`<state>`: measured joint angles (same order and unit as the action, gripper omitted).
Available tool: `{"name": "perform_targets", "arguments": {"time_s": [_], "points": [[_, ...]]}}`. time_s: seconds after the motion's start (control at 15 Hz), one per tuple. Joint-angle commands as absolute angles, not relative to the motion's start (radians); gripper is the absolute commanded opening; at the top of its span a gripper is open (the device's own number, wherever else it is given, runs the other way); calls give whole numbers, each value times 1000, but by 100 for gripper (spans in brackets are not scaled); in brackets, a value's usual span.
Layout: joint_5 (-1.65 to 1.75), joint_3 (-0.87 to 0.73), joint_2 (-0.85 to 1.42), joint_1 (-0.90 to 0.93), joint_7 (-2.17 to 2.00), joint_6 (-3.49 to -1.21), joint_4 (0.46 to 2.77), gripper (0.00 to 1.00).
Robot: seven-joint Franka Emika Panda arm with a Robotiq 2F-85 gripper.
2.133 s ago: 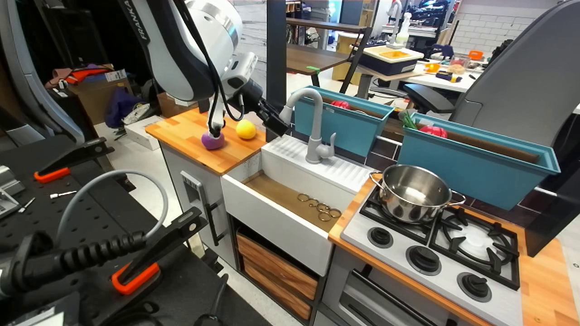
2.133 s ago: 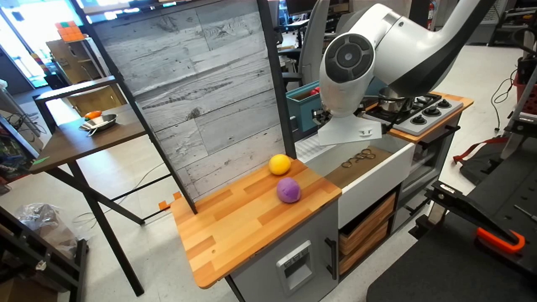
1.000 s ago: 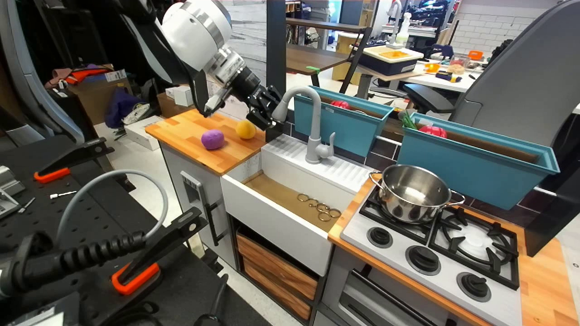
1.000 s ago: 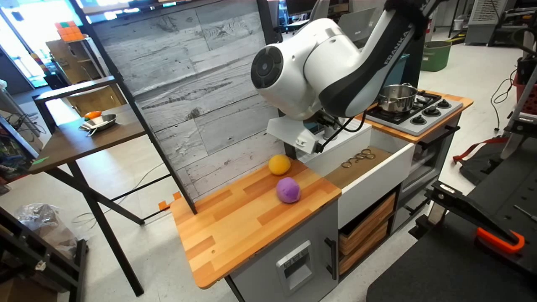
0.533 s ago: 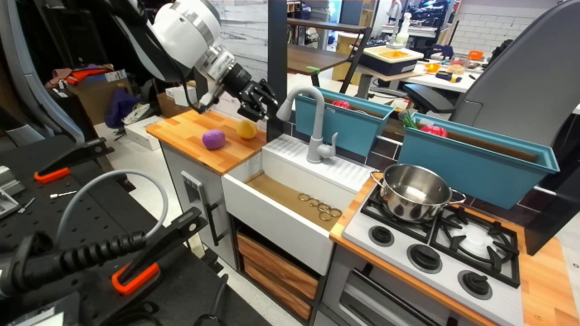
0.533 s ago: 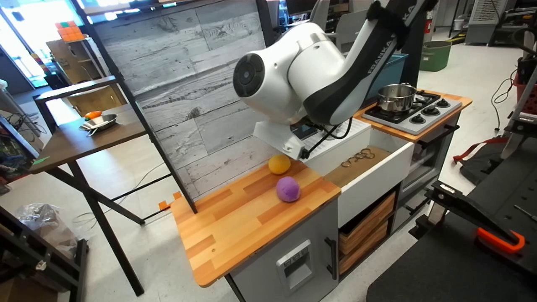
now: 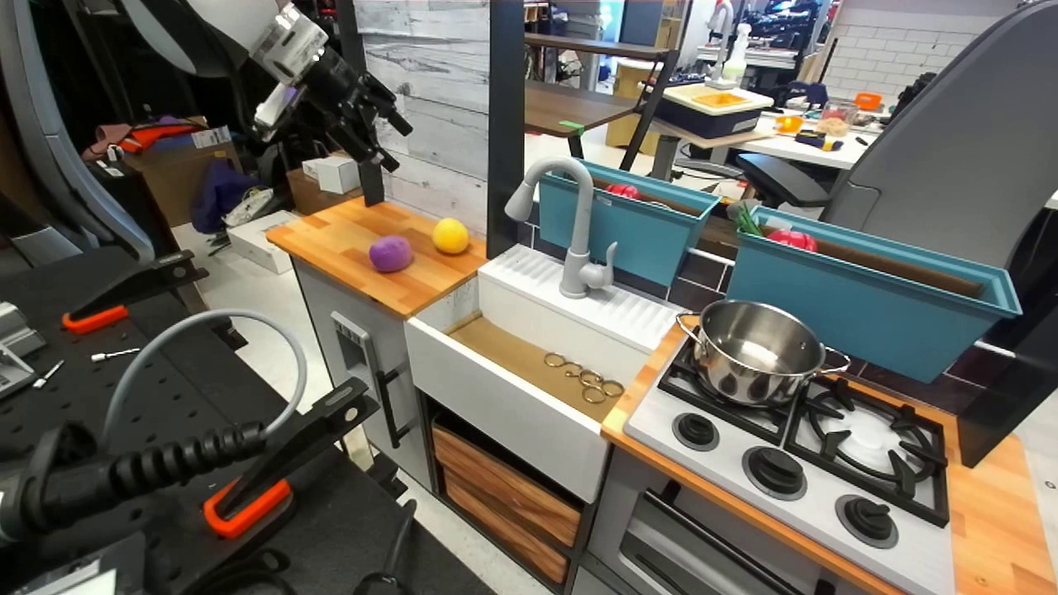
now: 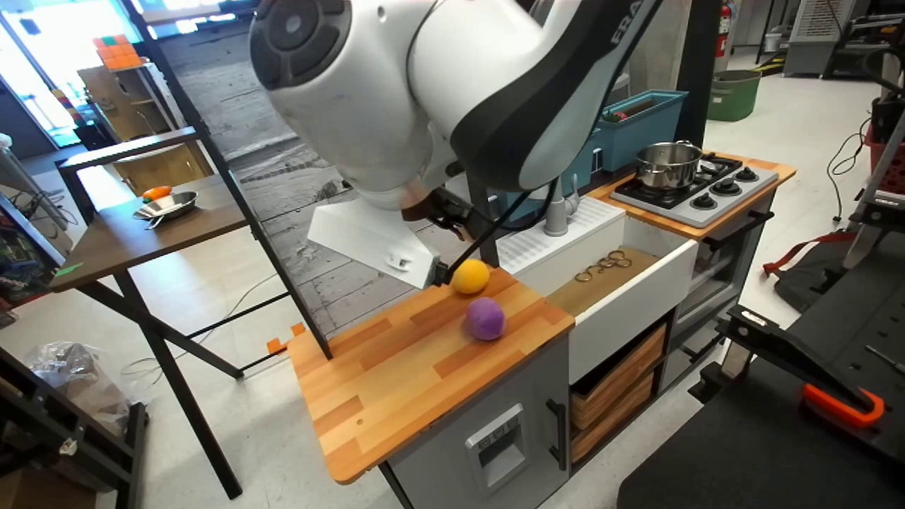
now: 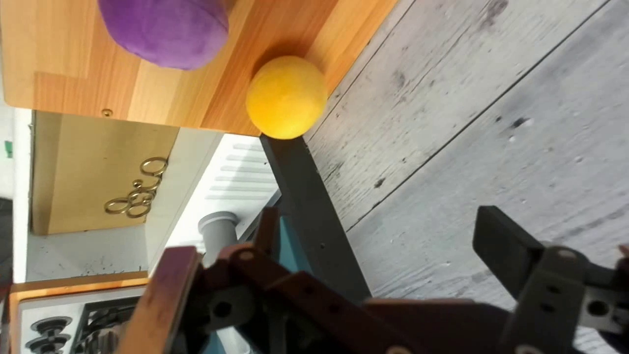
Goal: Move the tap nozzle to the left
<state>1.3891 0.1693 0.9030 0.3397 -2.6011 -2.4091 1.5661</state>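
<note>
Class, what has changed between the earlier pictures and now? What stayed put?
In an exterior view, the hand has moved up and left, away from the tap nozzle. It is open, holding nothing. Whether the tap nozzle turned slightly, I cannot tell. The yellow ball, purple ball and steel pot stayed put.

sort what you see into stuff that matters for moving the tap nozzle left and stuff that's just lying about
Part of the job:
tap nozzle
gripper, open

Just lying about:
round purple item
round yellow item
metal rings
steel pot
teal planters

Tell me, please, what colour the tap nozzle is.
Light grey; the tap nozzle shows best in an exterior view.
</note>
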Motion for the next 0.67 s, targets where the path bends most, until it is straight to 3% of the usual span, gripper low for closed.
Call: {"name": "perform_targets", "arguments": {"time_s": [0.0,0.2,0.47,0.53,0.6], "points": [[1420,168,750,244,-2607,-2663,1782,100],[1328,181,700,137,-2361,-2837,1866,100],[1198,311,695,-93,-2035,-2928,1998,100],[1261,242,719,1,-2160,-2897,1910,100],[1255,256,719,-32,-2133,-2901,1931,100]]}}
